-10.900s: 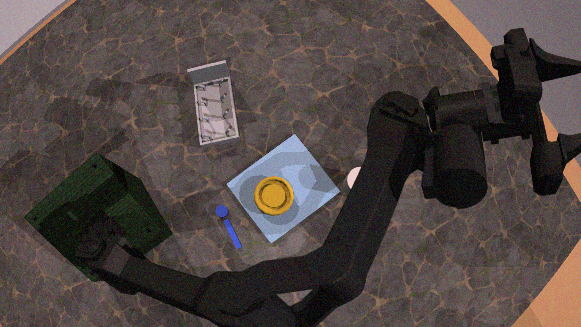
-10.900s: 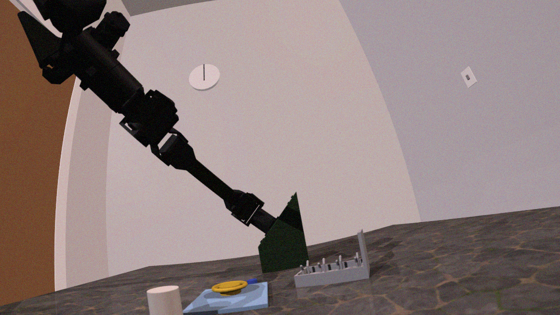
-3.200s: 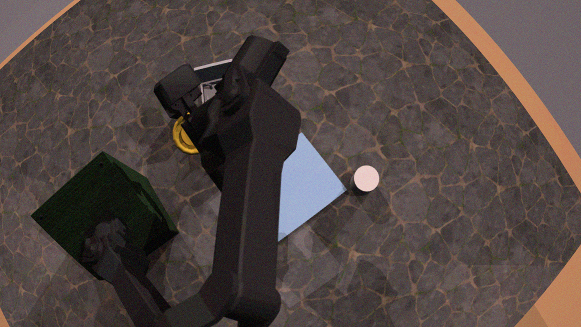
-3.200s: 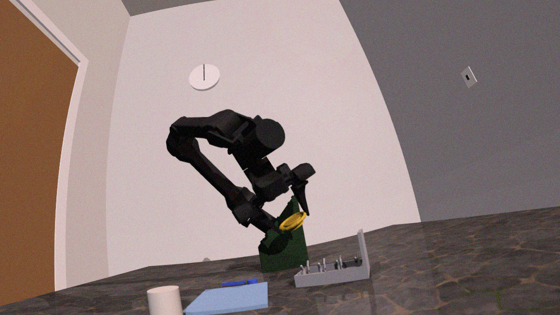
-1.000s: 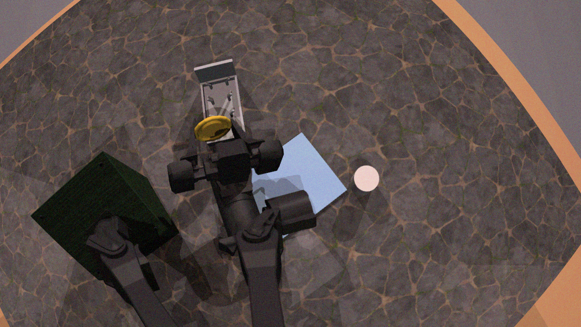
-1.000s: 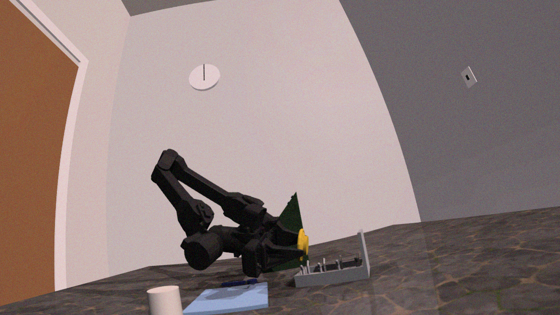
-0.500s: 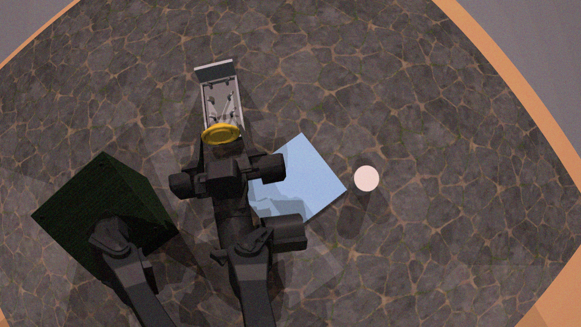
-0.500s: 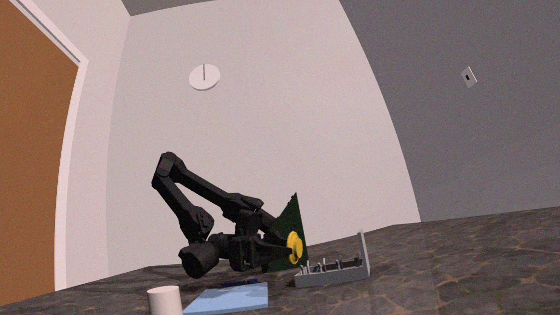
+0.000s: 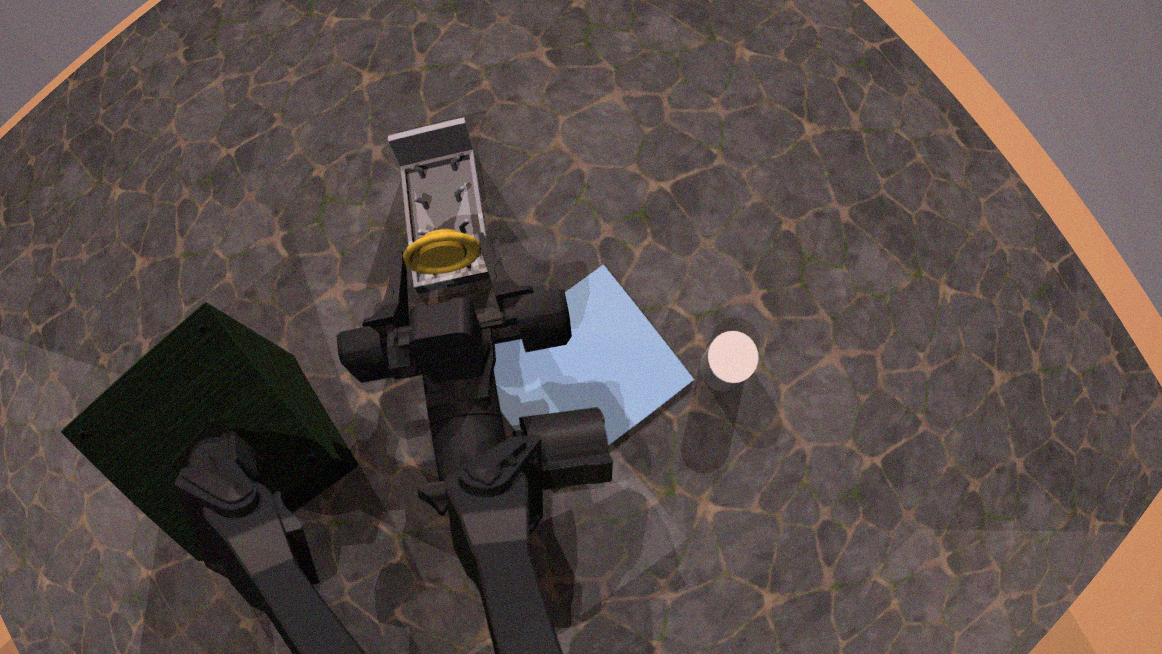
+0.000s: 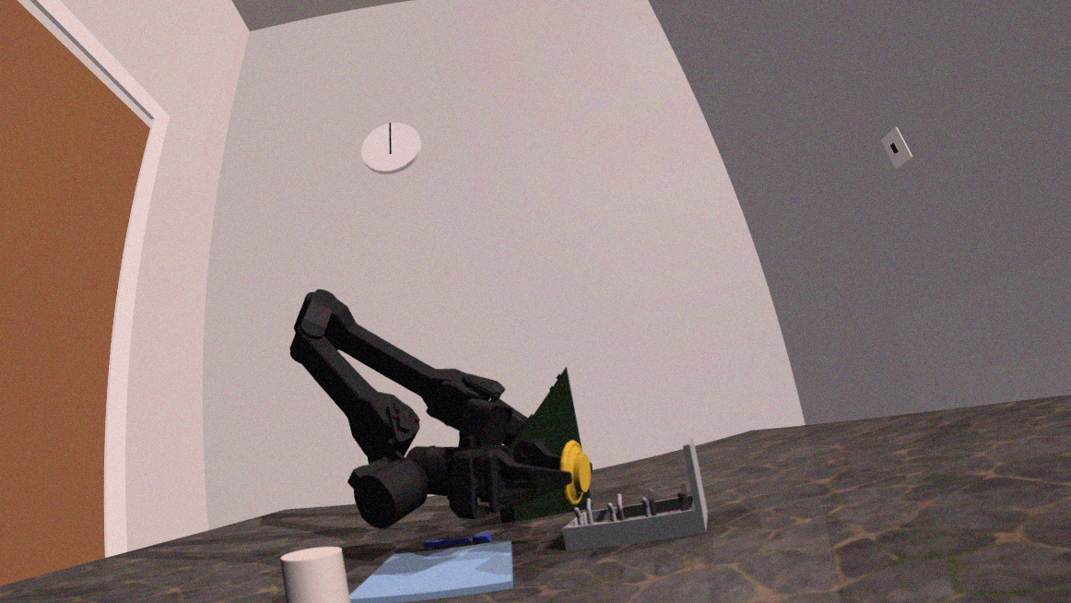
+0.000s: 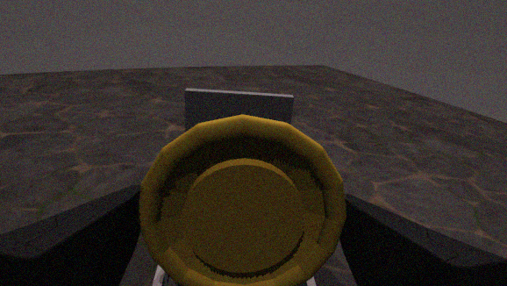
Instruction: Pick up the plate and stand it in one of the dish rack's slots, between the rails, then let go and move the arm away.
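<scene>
Lowering is best done slowly: the plate (image 10: 574, 471), clamped upright in the gripper (image 10: 567, 473), is kept vertical and centred between the dish rack (image 10: 637, 524) rails before release.

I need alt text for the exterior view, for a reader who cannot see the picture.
A black robot arm holds a yellow plate upright in its gripper, just above the near end of a grey dish rack on a dark stone-patterned table. In front lie a light blue mat and a white cylinder; a dark green box stands behind.
</scene>
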{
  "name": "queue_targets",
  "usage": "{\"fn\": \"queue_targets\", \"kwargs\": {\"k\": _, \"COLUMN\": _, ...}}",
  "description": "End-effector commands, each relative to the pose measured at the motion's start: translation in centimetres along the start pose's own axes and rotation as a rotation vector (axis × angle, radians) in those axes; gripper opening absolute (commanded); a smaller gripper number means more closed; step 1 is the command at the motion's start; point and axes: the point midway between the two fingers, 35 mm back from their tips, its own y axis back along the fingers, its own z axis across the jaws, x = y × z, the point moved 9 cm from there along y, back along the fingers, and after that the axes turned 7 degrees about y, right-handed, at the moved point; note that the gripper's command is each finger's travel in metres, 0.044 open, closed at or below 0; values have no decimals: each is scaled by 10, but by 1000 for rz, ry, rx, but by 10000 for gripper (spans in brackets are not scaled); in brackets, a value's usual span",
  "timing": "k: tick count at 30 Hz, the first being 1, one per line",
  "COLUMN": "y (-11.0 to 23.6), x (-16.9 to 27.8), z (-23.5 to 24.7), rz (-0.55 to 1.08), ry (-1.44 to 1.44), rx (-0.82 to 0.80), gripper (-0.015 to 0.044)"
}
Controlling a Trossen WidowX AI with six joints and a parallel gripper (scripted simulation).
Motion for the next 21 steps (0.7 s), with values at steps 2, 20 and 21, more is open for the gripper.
{"fn": "queue_targets", "kwargs": {"k": 2, "y": -11, "x": -1, "z": 0, "rz": -1, "ry": -1, "rx": -3, "gripper": 0}}
{"fn": "queue_targets", "kwargs": {"k": 20, "y": -27, "x": 18, "z": 3, "rz": -5, "ry": 13, "rx": 6, "gripper": 0}}
{"fn": "queue_targets", "kwargs": {"k": 21, "y": -27, "x": 18, "z": 3, "rz": -5, "ry": 13, "rx": 6, "gripper": 0}}
